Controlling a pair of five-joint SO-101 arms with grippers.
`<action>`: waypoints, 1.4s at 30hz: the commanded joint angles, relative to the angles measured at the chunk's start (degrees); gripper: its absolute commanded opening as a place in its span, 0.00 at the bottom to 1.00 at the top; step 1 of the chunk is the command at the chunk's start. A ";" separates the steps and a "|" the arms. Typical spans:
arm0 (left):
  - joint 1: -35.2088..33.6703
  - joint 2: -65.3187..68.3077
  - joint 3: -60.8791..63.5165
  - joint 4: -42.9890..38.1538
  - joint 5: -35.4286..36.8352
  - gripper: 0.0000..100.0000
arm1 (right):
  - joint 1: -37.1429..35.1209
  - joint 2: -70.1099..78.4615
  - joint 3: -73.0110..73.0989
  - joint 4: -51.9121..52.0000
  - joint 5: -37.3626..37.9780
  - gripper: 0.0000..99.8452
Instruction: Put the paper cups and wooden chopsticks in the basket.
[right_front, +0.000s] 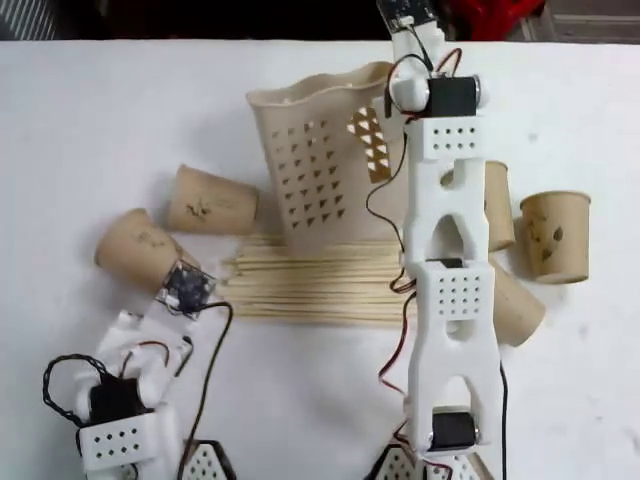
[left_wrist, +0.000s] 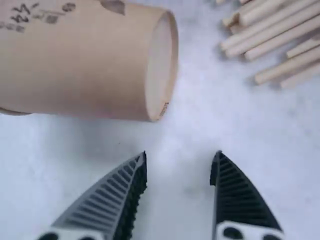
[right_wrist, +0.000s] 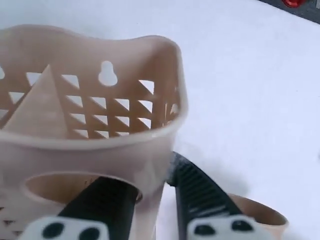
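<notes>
The beige perforated basket (right_front: 310, 150) lies on its side at the back centre of the table. My right gripper (right_wrist: 152, 175) has the basket's (right_wrist: 100, 125) corner wall between its fingers, at the right rim (right_front: 395, 80) in the high view. A bundle of wooden chopsticks (right_front: 310, 280) lies in front of the basket. Two paper cups (right_front: 210, 200) (right_front: 135, 245) lie on their sides to the left. My left gripper (left_wrist: 177, 170) is open, just short of the nearer cup's (left_wrist: 85, 60) base, with the chopstick ends (left_wrist: 275, 45) beside it.
Three more paper cups sit on the right: one on its side, one half hidden behind the right arm (right_front: 497, 205), one lying by the arm (right_front: 515, 305). The right arm (right_front: 450, 300) stretches across the chopsticks' right end. A cup rim (right_wrist: 260, 220) shows beneath the right gripper.
</notes>
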 joint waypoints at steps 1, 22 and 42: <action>-0.40 0.13 -0.26 0.26 -0.62 0.21 | 1.27 -0.22 -4.22 -4.00 -2.02 0.02; -0.22 0.13 -0.26 0.18 -0.62 0.21 | -3.56 -9.10 -7.38 0.57 -6.15 0.02; -0.22 0.13 -0.26 0.18 -0.62 0.21 | -3.74 -39.96 48.09 -8.48 -1.23 0.02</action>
